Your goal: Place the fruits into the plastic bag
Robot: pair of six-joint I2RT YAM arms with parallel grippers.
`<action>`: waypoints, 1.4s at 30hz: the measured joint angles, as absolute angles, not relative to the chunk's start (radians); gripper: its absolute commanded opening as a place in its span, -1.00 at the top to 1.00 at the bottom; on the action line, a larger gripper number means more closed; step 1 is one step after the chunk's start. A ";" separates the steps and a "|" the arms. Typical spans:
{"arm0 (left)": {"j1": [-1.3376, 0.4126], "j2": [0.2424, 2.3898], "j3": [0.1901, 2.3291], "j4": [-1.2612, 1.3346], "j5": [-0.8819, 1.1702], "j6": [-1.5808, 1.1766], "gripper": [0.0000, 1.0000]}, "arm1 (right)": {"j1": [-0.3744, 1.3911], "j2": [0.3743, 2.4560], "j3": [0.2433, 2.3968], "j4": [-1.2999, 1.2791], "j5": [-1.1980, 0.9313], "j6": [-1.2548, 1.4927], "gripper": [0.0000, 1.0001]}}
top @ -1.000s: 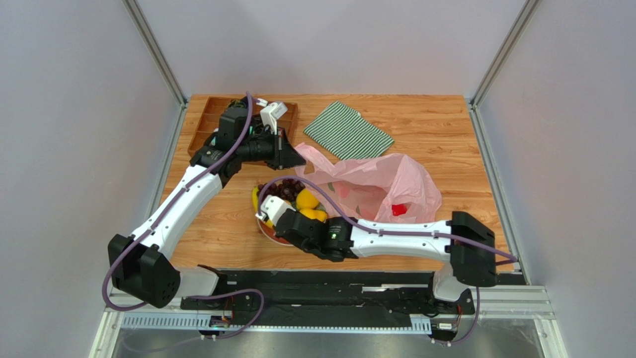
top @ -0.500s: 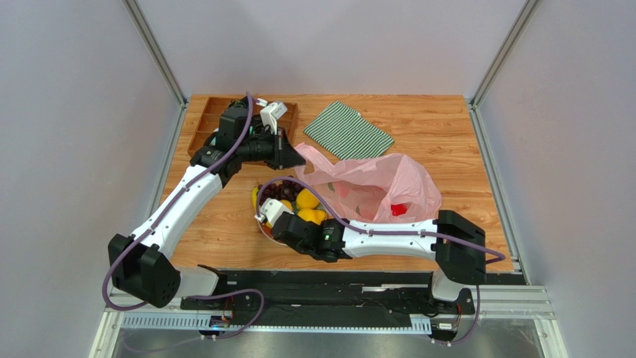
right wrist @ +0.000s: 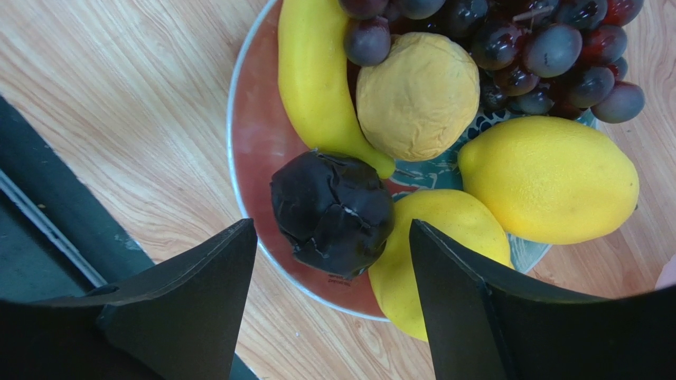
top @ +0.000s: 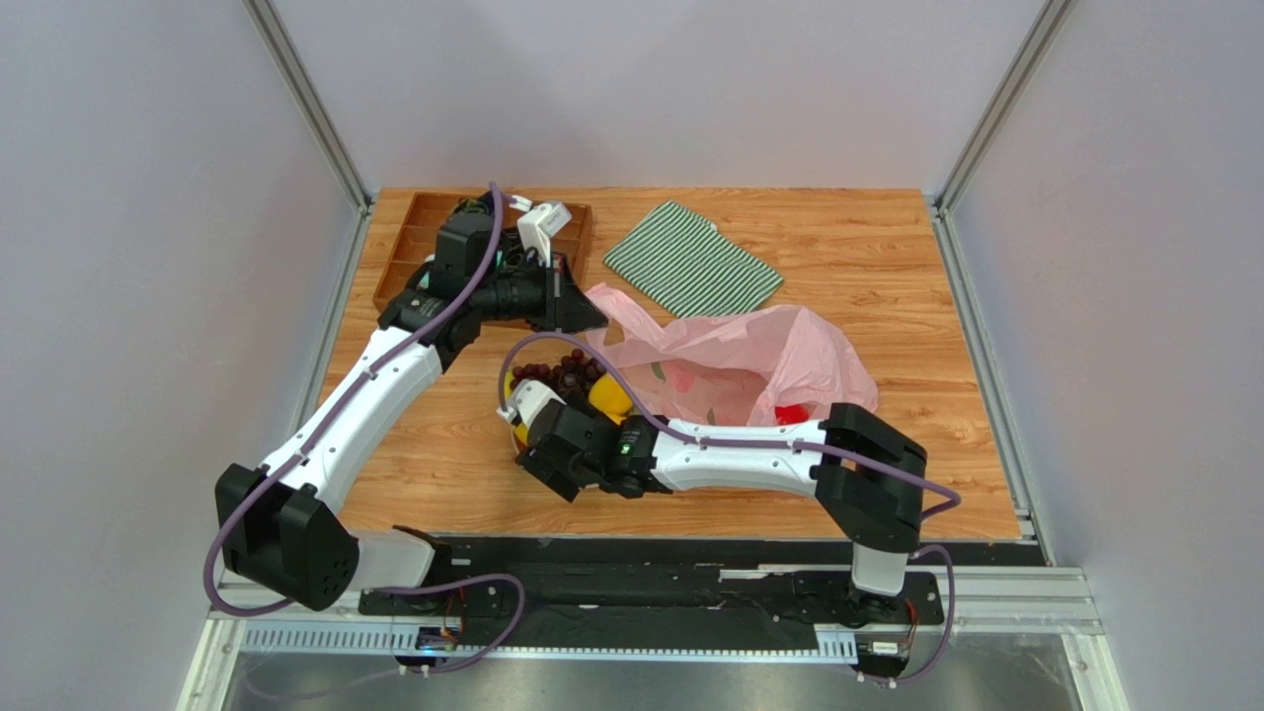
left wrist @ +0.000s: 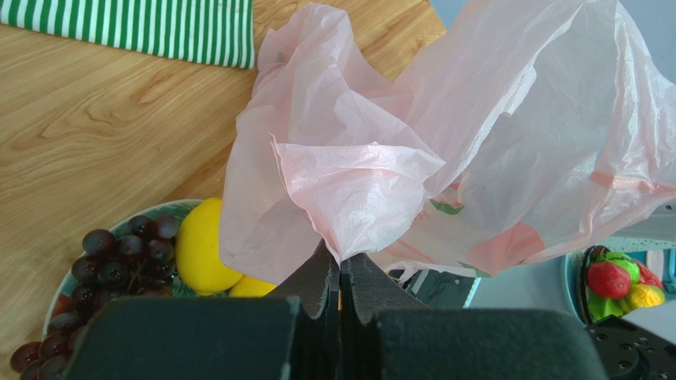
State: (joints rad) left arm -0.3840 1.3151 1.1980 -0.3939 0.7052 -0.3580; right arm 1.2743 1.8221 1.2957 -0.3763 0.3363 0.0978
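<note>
**Left gripper (left wrist: 341, 277) pinches the bag (top: 742, 371); right gripper (right wrist: 332, 229) spread over the plate (right wrist: 258, 142)**

At the far left corner of the table (top: 876, 252) lies a wooden tray (top: 404, 252). Just right of it, the left gripper's fingers are pressed together on a fold of the pink bag's rim and hold it raised.

Nearer the front edge, the plate carries a banana (right wrist: 313, 79), grapes (right wrist: 539, 55), a wrinkled tan fruit (right wrist: 416, 95), two lemons (right wrist: 547, 182) and a dark fruit (right wrist: 332, 210). The right gripper hangs above the plate with its fingers wide apart, one on each side of the dark fruit.

Behind the bag lies a striped cloth (top: 693, 259). The bag itself lies crumpled right of the plate, and a red fruit (top: 791, 414) shows inside it.
</note>
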 measured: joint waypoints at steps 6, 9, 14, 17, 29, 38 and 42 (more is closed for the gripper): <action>-0.384 1.315 1.198 -0.394 0.705 -0.358 1.00 | 1.266 1.847 1.301 -0.375 0.324 0.077 -0.50; -0.384 1.315 1.198 -0.394 0.706 -0.358 1.00 | 1.266 1.860 1.304 -0.374 0.319 0.070 -0.47; -0.384 1.315 1.198 -0.395 0.705 -0.358 1.00 | 1.266 1.886 1.305 -0.369 0.316 0.057 -0.39; -0.384 1.315 1.198 -0.397 0.706 -0.358 1.00 | 1.266 1.897 1.305 -0.368 0.315 0.054 -0.11; -0.384 1.315 1.198 -0.402 0.705 -0.358 1.00 | 1.265 1.898 1.305 -0.366 0.316 0.043 0.50; -0.384 1.315 1.198 -0.402 0.706 -0.358 1.00 | 1.340 1.661 1.274 -0.371 0.276 0.024 0.52; -0.384 1.315 1.198 -0.402 0.705 -0.358 1.00 | 1.367 1.392 1.229 -0.328 0.243 0.022 0.51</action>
State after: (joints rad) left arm -0.3840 1.3151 1.1980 -0.4023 0.7052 -0.3580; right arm 1.3674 1.3922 1.2289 -0.3279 0.2428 0.0216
